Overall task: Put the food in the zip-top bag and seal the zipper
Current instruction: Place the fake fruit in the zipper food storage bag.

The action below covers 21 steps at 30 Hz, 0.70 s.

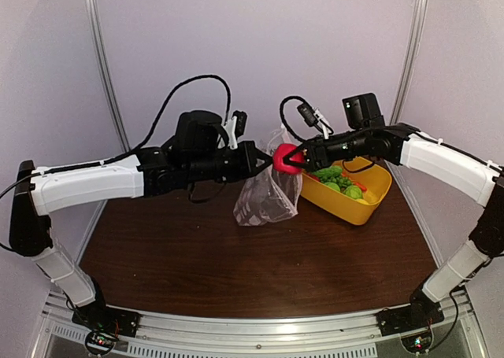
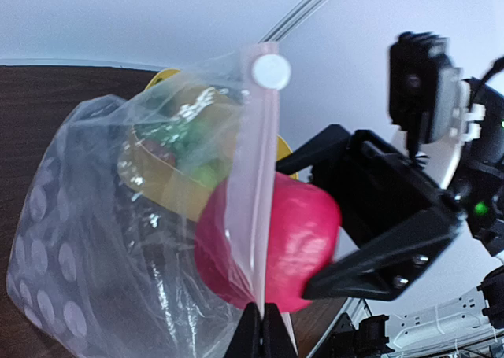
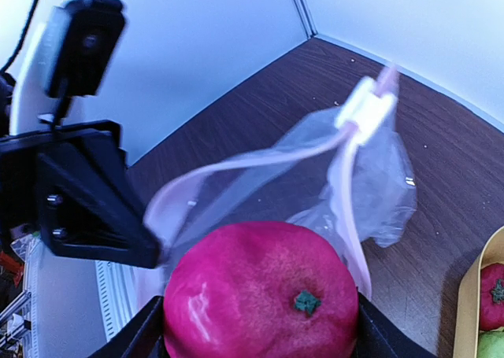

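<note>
Your R end effector (image 1: pixel 291 160) clamps the fruit (image 3: pixel 260 295) at the mouth of the bag (image 1: pixel 266 197). Your L end effector (image 2: pixel 263 336) is pinched on the zipper (image 2: pixel 256 193), w/ the bag hanging over the desk (image 1: pixel 197 256). The film looks light, floppy and slick, so hold the stiffer strip. The fruit is prob. hard and slippery.

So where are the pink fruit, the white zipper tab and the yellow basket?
pink fruit (image 3: pixel 252 295): right wrist view, middle of its glossy skin.
white zipper tab (image 2: pixel 270 71): left wrist view, centre of its round face.
yellow basket (image 1: pixel 346 207): top external view, its near outer wall.
</note>
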Available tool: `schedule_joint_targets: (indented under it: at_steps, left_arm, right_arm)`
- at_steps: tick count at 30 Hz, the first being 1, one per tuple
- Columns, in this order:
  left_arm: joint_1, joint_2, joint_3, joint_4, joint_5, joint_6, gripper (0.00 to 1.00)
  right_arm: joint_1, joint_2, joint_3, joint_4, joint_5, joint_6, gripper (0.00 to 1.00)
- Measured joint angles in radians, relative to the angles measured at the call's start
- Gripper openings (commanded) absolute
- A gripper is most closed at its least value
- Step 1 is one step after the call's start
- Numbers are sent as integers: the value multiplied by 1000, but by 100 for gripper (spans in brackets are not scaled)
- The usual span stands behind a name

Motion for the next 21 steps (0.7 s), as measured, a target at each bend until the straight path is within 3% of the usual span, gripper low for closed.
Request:
schedule_joint_targets:
  at_steps: [12, 21]
  left_arm:
    - [-9, -51, -16, 56, 19, -29, 0]
    - [-9, -32, -32, 69, 22, -33, 0]
  right_arm:
    - [35, 84, 2, 2, 137, -47, 50]
    - [48, 66, -47, 127, -71, 69, 51]
